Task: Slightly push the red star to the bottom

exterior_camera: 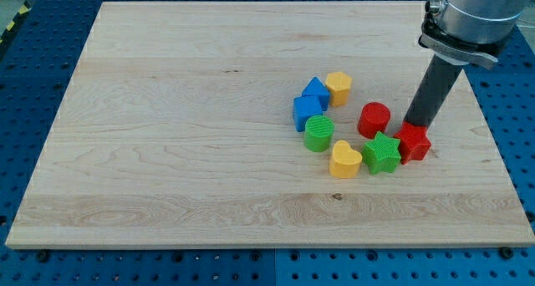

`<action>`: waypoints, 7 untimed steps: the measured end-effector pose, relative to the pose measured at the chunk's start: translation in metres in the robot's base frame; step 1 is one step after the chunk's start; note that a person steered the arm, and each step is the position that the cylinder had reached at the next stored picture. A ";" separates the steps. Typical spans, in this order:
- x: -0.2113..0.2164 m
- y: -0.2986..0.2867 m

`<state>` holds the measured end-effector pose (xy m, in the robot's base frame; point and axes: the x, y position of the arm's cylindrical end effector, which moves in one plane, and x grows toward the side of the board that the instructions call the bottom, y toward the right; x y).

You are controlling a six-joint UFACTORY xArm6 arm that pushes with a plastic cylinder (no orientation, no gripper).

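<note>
Nearest the view's bottom I see the front edge of the wooden board [167,227], pale and bare along that strip, lying on a blue perforated table [33,269].

Moving up, the first block I reach is the yellow heart [345,160], lowest of the cluster. Just to its right sits the green star [382,151], touching or very nearly touching it. Right of that, close against the green star, is the red star [413,142], the rightmost block of the group, in the right half of the board and a little below mid-height.

My tip [415,123] is down at the red star's upper edge, on the side toward the view's top, apparently in contact with it (the exact end is hard to separate from the block's top face). There are no jaws on this arm, only the straight dark rod, so nothing is clasped; the rod merely stands against the block.

A step further up, the green cylinder [318,133] sits left of the yellow heart, and the red cylinder [374,120] stands just left of the rod. Above the green cylinder are two blue blocks pressed together, a blue cube-like block [306,112] and a blue pointed block [315,89]. Farthest of the cluster is the yellow hexagon-like block [338,87], beside the blue pointed block.

At the view's top right, the arm's grey collar [468,22] rises out of frame.
</note>
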<state>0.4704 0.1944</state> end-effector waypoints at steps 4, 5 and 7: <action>0.001 0.031; 0.001 0.045; 0.001 0.055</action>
<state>0.4709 0.2491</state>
